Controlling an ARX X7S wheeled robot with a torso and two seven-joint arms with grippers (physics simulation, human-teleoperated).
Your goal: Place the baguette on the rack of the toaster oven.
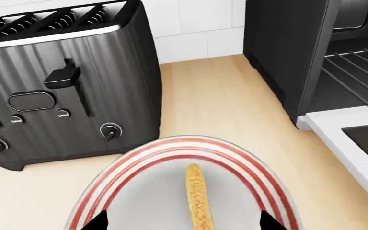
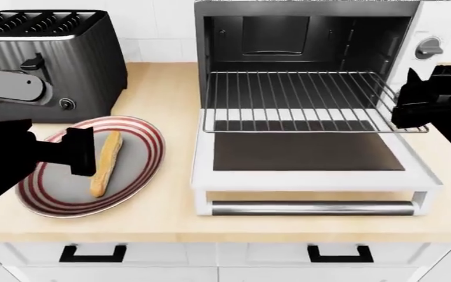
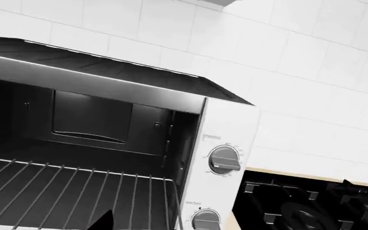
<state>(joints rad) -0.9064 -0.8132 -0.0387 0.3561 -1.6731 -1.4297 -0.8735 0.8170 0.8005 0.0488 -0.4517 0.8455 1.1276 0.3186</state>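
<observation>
Head view shows the left claw (image 2: 80, 151) hanging over the plate (image 2: 143, 134), its dark fingers just at the 9 o'clock side of the baguette (image 2: 105, 162), which lies along the plate's middle, running from about 12 to 6 o'clock with a slight lean. From the left wrist view the two fingertips (image 1: 99, 221) stand spread apart with the baguette (image 1: 199, 201) lying between them, pointing away along the line of approach; the claw (image 1: 184, 223) is open and holds nothing, and whether it touches the crust I cannot tell. So the step in hand looks like the reach before the grasp: the bread is straddled but not yet taken. The next move calls for lowering a little and closing across the narrow width, then carrying it toward 3 o'clock to the rack (image 2: 304, 103), which is slid out over the dropped door (image 2: 308, 151) of the oven (image 2: 308, 12). The toaster (image 2: 49, 56) stands at 11 o'clock of the plate, right next to it. The right claw (image 2: 413, 103) sits at the rack's 3 o'clock edge; its state I cannot tell.
</observation>
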